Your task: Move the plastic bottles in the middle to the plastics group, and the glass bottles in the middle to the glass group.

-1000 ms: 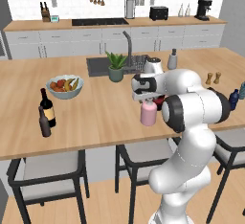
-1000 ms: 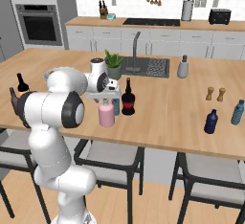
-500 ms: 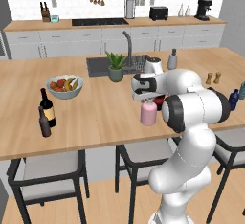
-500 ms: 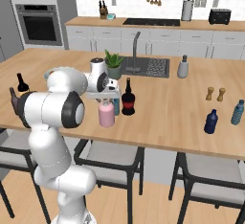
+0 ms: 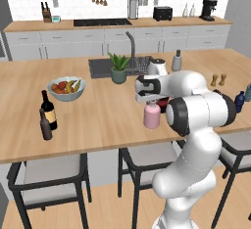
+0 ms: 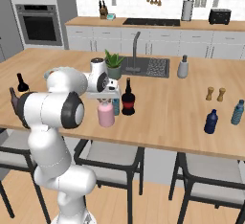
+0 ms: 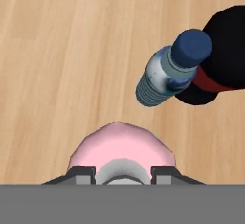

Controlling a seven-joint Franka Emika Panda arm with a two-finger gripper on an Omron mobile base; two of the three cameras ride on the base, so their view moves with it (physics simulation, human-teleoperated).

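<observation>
A pink plastic bottle (image 5: 151, 117) (image 6: 105, 114) stands in the middle of the island near its front edge. My gripper (image 5: 149, 101) (image 6: 103, 98) (image 7: 123, 173) sits right on top of it, shut on the grey-capped neck of the pink bottle (image 7: 119, 146). Just behind stand a small clear bottle with a blue cap (image 7: 167, 72) (image 6: 116, 104) and the squat dark glass bottle (image 6: 128, 98) (image 7: 222, 50) with a red label. The plastics group, a dark blue bottle (image 6: 211, 121) and a teal one (image 6: 238, 112), is at the right end. The glass group, a wine bottle (image 5: 48, 110) and a brown bottle (image 5: 45, 125), is at the left end.
A fruit bowl (image 5: 66, 88) sits left of centre. A potted plant (image 5: 118, 68) and a sink with a tap are behind the bottles. Two brown shakers (image 6: 215, 94) and a grey dispenser (image 6: 182, 67) stand to the right. Stools line the island's front.
The jaws have closed from wide open onto the pink bottle's neck. The arm and the bottles stay where they were.
</observation>
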